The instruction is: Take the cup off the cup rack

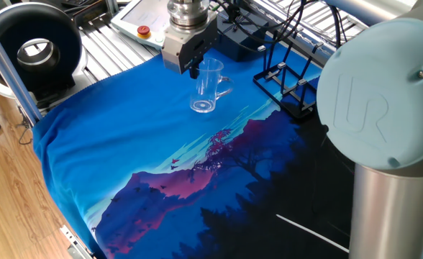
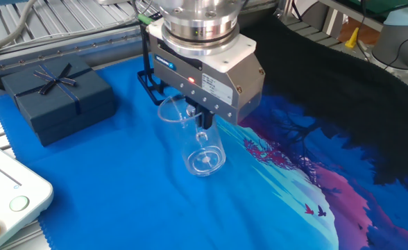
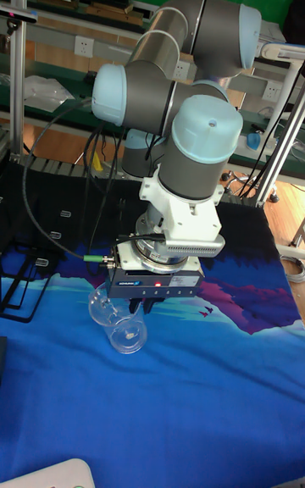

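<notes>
The cup (image 1: 206,87) is tilted over the blue printed cloth (image 1: 125,144) that covers the tabletop, its thick base down and its looped handle turned toward the cup rack. In the other fixed view the cup (image 2: 193,139) leans a little, with its rim tipped up under the end effector (image 2: 202,119). The end effector (image 1: 194,70) reaches down at the cup's rim from above, and its dark fingers (image 2: 205,119) sit at the wall of the glass (one seems to be inside the rim, though the housing hides most of the contact). Whether the fingers are clenched on the glass or released from it cannot be told from these views.

The cup rack (image 1: 292,90) stands well apart from the cup, at the edge where the blue cloth meets the dark part of the print, and no cup hangs on it. In the other fixed view a dark navy box with a bow (image 2: 57,96) lies on the cloth, apart from the cup. In the tall fixed view the cup (image 3: 119,323) shows just below the end effector (image 3: 144,305).
</notes>
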